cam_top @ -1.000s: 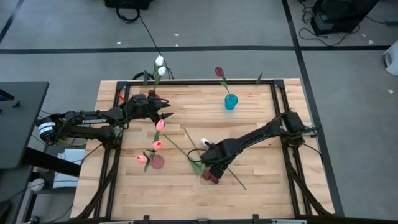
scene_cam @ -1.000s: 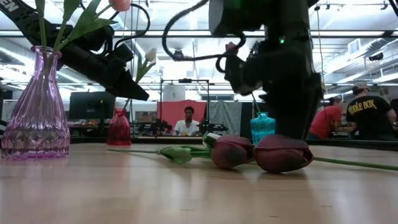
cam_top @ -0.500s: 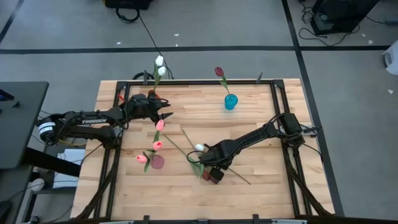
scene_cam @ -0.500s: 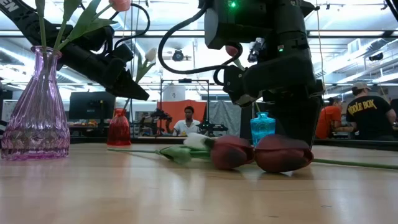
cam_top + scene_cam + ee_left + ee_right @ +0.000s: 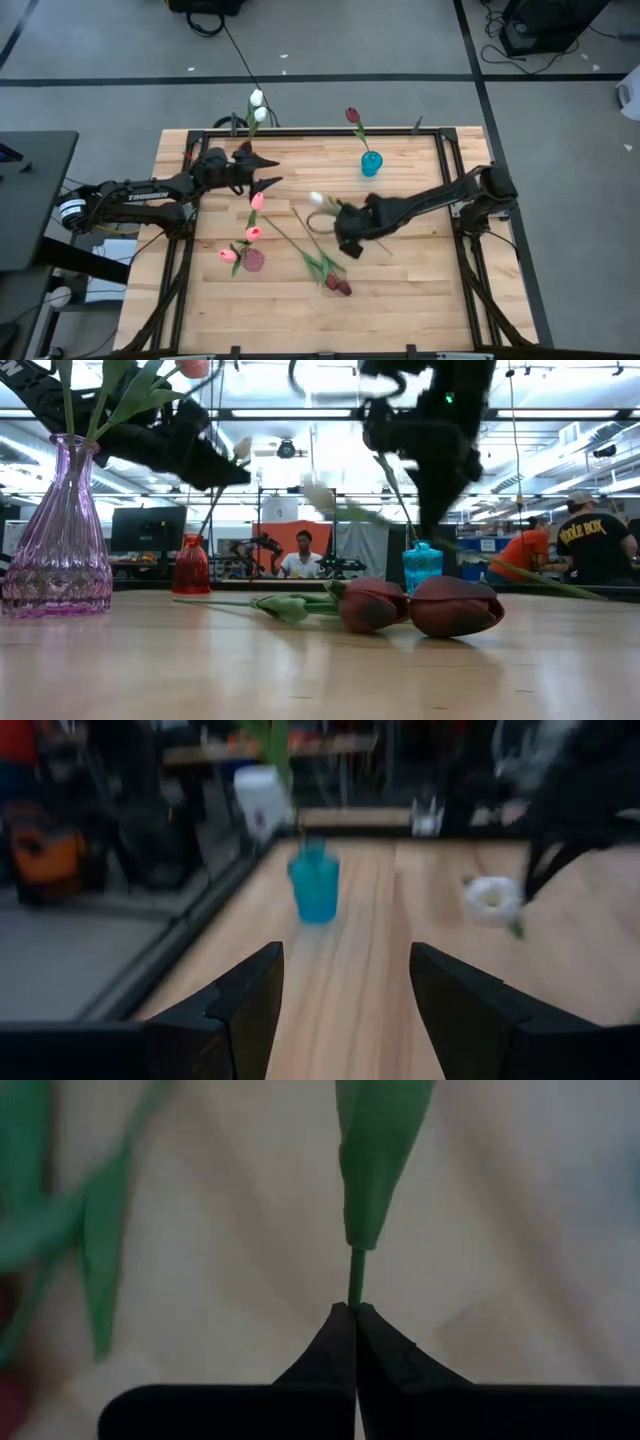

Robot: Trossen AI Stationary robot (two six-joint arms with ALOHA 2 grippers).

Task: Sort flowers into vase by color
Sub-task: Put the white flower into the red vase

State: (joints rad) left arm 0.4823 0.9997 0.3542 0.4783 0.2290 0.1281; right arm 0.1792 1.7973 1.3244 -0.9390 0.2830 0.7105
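Right gripper [image 5: 352, 1312], raised over the middle of the table [image 5: 420, 280]: its 2 fingers are pinched together on the thin green stem of a white tulip [image 5: 316, 198], whose bud hangs in the air just beyond the fingertips on the side toward the left arm. Below and slightly nearer the front edge than this gripper, 2 maroon tulips [image 5: 420, 606] lie side by side on the wood, heads touching, their green stems and leaves [image 5: 285, 606] trailing away. Farther to the gripper's left, a pink glass vase [image 5: 60, 540] holds 3 pink tulips [image 5: 252, 222]. Behind the gripper, near the back rail, a blue vase [image 5: 371, 164] holds 1 maroon tulip [image 5: 352, 116]. Left gripper [image 5: 345, 990], held above the table's back-left area with its fingers spread apart and nothing between them, faces the blue vase and the white bud. Past it, at the back edge, a red vase [image 5: 191, 565] carries 2 white tulips [image 5: 258, 105]. People [image 5: 300, 555] sit in the room beyond the table.
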